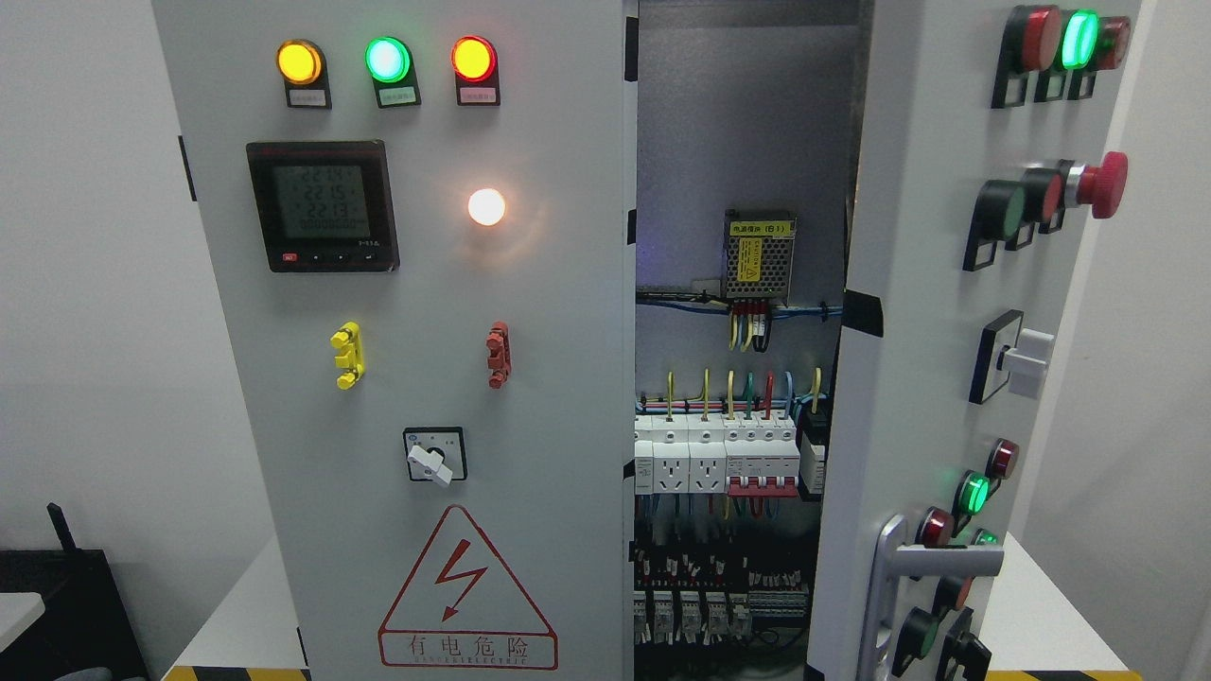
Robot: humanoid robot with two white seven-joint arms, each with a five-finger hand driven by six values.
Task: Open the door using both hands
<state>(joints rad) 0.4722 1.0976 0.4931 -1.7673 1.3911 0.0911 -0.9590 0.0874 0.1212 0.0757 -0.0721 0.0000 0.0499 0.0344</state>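
Note:
A grey electrical cabinet fills the head view. Its left door (416, 378) is shut and carries three lit lamps, a meter, a white lamp, a rotary switch and a red warning triangle. The right door (927, 312) is swung open toward me, showing buttons, lamps, a red emergency stop (1102, 184) and a silver lever handle (932, 567) low down. Between the doors the interior (738, 397) shows a power supply, breakers and wiring. Neither of my hands is in the picture.
The cabinet stands on a white table (241, 615) with yellow-black hazard tape (236, 673) along the front edge. White walls lie on both sides. A dark object (66, 605) sits at the lower left.

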